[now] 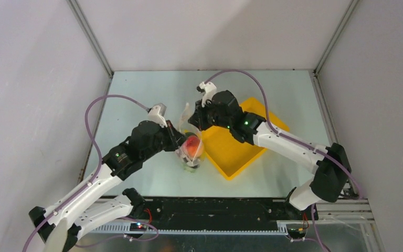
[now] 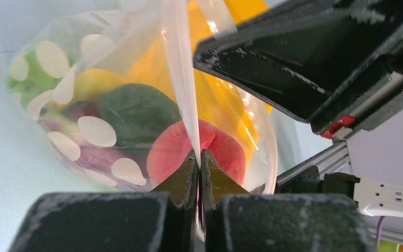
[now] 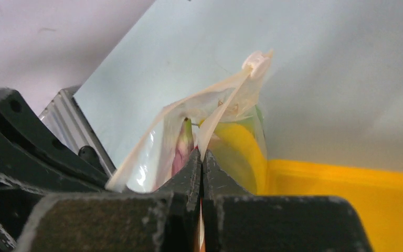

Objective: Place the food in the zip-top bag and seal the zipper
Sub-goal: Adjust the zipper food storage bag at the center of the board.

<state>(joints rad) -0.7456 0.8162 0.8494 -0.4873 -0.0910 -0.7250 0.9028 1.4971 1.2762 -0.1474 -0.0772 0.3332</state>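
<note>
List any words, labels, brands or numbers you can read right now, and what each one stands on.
No readable text in any view.
zip-top bag: only printed white dots, no lettering.
yellow tray: plain, no label visible.
white plastic block at the lower right of the left wrist view: tiny dark marks, too small to read.

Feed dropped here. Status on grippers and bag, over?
Left gripper shut on bag. Right gripper shut on bag. Food inside; seal unclear. Nothing blocking.
</note>
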